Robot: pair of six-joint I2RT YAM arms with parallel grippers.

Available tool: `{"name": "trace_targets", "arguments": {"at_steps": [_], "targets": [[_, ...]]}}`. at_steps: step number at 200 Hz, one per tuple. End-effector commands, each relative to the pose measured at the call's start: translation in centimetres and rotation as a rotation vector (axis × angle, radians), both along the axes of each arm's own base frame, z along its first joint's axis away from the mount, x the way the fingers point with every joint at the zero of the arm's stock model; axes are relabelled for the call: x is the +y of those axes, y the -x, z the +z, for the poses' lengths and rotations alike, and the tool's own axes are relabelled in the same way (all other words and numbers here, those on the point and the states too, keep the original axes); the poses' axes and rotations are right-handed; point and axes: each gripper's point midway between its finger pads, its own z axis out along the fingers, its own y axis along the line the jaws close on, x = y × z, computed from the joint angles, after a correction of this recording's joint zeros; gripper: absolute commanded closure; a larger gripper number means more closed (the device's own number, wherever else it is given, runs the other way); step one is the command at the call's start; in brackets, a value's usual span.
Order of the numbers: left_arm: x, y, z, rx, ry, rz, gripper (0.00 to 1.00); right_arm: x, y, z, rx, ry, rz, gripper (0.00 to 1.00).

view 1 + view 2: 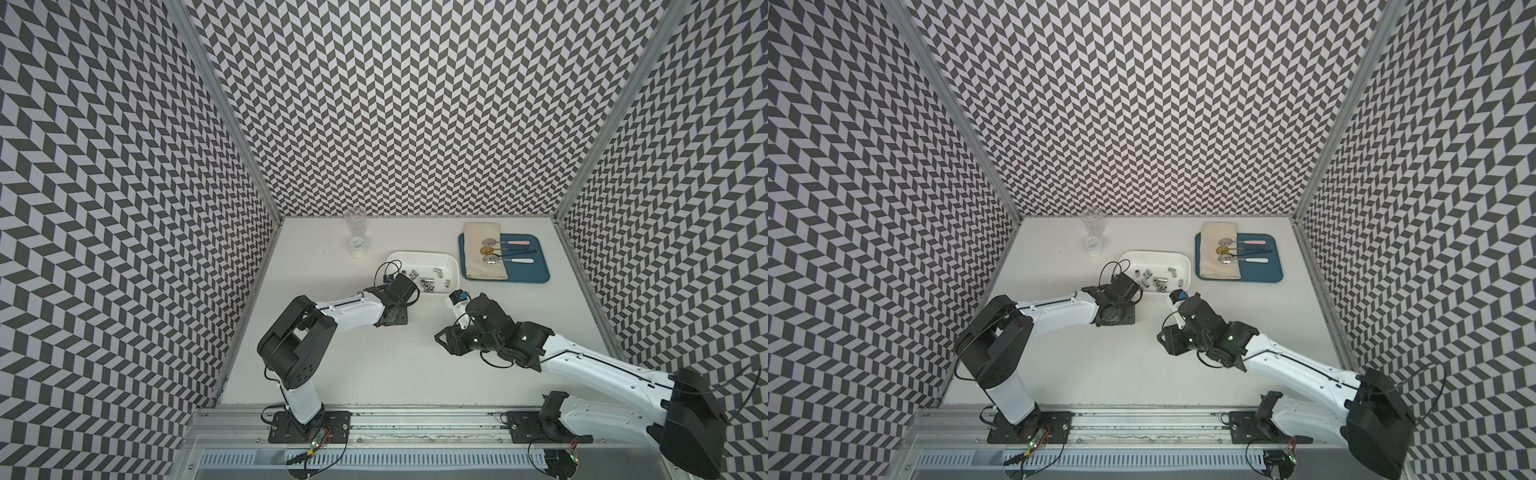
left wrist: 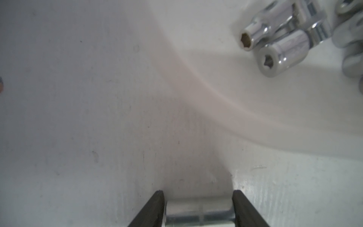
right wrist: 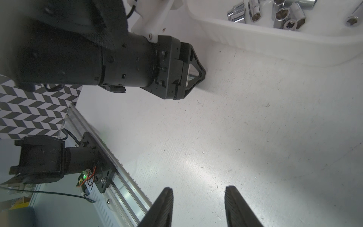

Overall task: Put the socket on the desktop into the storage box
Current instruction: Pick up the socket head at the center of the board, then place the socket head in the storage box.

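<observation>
A silver socket (image 2: 198, 208) lies crosswise between the two black fingers of my left gripper (image 2: 198, 193), which is closing on it. This gripper (image 1: 405, 291) points down, low over the white desktop, just outside the near left corner of the white storage box (image 1: 415, 259). In the right wrist view the socket (image 3: 190, 74) glints between the left gripper's tips, close to the storage box wall (image 3: 255, 39). Several chrome sockets (image 1: 426, 282) lie inside the box. My right gripper (image 3: 198, 189) is open over bare desktop, holding nothing, near the box's right end (image 1: 482, 311).
A blue tray (image 1: 528, 270) with a beige cloth and spoons sits behind and right of the box. A clear glass cup (image 1: 355, 226) and a small round white dish (image 1: 358, 248) stand at the back left. Patterned walls close in three sides; a metal rail (image 1: 415, 419) runs along the front.
</observation>
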Motion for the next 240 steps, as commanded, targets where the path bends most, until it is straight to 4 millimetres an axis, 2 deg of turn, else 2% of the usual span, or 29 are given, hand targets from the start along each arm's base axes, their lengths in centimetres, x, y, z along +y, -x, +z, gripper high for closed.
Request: {"name": "trace_targets", "arguments": {"at_steps": [1,39,97,184,240], "targets": [[0.0,0.3,-0.5,0.021,-0.023,-0.001,0.47,0.4,-0.5,0.7,-0.039,-0.028,-0.008,0.53],[-0.1,0.4,-0.2,0.015,-0.018,-0.004,0.53,0.3,-0.4,0.6,-0.039,-0.026,-0.007,0.53],[-0.6,-0.6,3.0,-0.043,0.023,-0.012,0.53,0.0,-0.6,0.8,-0.041,-0.03,-0.032,0.53],[-1.6,-3.6,8.4,-0.12,0.083,-0.029,0.54,-0.1,-0.7,1.3,-0.048,-0.048,-0.042,0.53],[-1.9,-6.1,10.8,-0.159,0.089,-0.033,0.54,-0.1,-0.7,1.7,-0.052,-0.055,-0.045,0.53]]}}
